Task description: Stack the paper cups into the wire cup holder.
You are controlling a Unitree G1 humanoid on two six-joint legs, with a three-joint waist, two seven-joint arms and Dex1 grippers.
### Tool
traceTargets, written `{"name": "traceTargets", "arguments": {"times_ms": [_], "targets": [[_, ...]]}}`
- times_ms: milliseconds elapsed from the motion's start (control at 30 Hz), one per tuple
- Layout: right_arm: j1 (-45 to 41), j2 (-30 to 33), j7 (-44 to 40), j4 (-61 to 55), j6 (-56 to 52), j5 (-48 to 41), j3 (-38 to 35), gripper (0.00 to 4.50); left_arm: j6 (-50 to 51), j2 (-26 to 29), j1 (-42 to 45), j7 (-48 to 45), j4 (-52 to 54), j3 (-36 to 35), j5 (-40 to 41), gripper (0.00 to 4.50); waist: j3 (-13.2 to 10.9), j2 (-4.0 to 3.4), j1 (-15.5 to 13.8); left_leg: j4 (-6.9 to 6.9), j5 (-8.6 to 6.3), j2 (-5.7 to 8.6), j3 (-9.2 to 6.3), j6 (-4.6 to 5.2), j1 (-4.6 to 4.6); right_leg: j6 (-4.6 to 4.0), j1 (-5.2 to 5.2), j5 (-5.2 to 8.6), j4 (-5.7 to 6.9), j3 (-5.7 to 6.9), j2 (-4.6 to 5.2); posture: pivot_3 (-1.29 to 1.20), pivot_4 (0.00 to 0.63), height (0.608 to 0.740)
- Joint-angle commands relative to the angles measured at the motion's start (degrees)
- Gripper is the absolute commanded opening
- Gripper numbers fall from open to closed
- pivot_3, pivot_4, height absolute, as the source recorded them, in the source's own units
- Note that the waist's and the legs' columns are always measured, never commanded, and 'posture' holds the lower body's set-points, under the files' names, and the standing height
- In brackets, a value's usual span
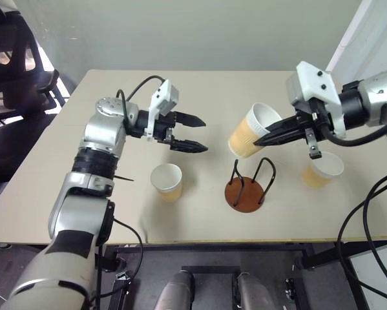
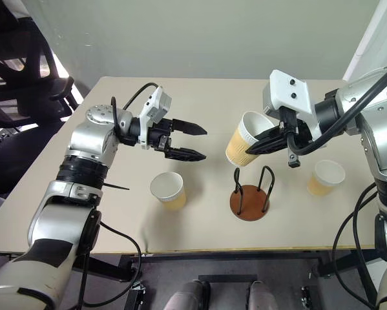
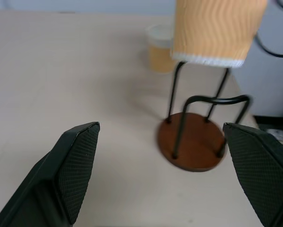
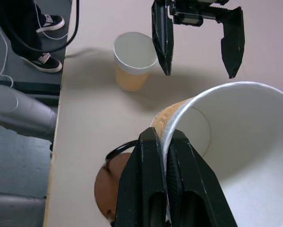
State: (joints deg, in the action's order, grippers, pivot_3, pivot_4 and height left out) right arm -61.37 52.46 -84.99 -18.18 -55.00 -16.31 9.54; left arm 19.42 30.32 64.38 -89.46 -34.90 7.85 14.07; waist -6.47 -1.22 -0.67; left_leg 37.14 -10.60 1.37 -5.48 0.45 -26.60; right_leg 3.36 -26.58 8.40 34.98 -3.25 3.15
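My right gripper [image 1: 261, 140] is shut on the rim of a tilted tan paper cup [image 1: 250, 134], which it holds in the air just above and behind the wire cup holder [image 1: 247, 192]. One finger [image 4: 146, 189] is outside the cup wall [image 4: 245, 156] and the other is inside. The holder has a reddish-brown base [image 3: 193, 149] and black wire arches, with nothing in it. A second paper cup [image 1: 167, 181] stands upright left of the holder, and a third [image 1: 322, 169] stands to its right. My left gripper [image 1: 203, 135] hovers open above the left cup, pointing toward the held cup.
The tan table's front edge [image 1: 199, 243] runs just below the holder. A black office chair [image 1: 15, 71] stands off the table's left side. A person's shoes [image 4: 49, 23] rest on the floor beside the table.
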Motion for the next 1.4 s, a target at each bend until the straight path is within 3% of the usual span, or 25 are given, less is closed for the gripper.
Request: {"name": "traceTargets", "arguments": {"times_ms": [33,367,900,1167,1400], "targets": [[0.15,1.75,1.41,-1.81,0.49,-1.85,-0.68,0.07,0.86,1.73,2.57,-3.00,4.06,1.39,2.48,4.50,0.00,0.00,0.00,0.00,0.00,0.00,0.00,0.00,0.00,0.01,0.00,0.01,0.00,0.00,0.00,0.00,0.150,0.740],[5.07,6.41,0.96,-2.10,7.18,-1.29,2.89,0.07,0.21,8.84,3.29,-3.04,7.37,8.23,8.53,4.50,0.00,0.01,-0.03,0.00,-0.03,-0.02,-0.01,0.04,-0.01,0.21,-0.01,0.13,0.04,0.01,0.00,0.00,0.150,0.740],[8.14,10.51,-1.65,-3.66,16.04,1.31,6.89,0.07,-1.82,9.18,1.79,-3.04,6.81,8.50,8.07,4.50,-0.01,0.03,-0.06,0.08,-0.05,-0.01,-0.01,0.07,-0.07,0.26,0.00,0.15,0.04,0.01,0.01,0.00,0.150,0.740],[7.93,7.70,0.70,-5.19,12.93,-1.48,5.28,2.61,-2.52,8.81,1.71,-3.04,6.29,8.49,7.45,4.50,-0.02,0.03,-0.05,0.15,-0.05,-0.01,-0.01,0.08,-0.07,0.29,0.01,0.13,0.06,0.01,0.00,0.00,0.150,0.740],[5.29,2.58,8.48,-4.76,1.39,-9.41,-2.71,2.61,-3.61,12.73,-0.42,-3.04,10.38,10.45,7.27,4.50,-0.02,0.03,-0.02,0.18,-0.05,0.00,0.00,0.08,-0.08,0.31,0.00,0.11,0.07,0.00,0.00,0.00,0.150,0.740]]}}
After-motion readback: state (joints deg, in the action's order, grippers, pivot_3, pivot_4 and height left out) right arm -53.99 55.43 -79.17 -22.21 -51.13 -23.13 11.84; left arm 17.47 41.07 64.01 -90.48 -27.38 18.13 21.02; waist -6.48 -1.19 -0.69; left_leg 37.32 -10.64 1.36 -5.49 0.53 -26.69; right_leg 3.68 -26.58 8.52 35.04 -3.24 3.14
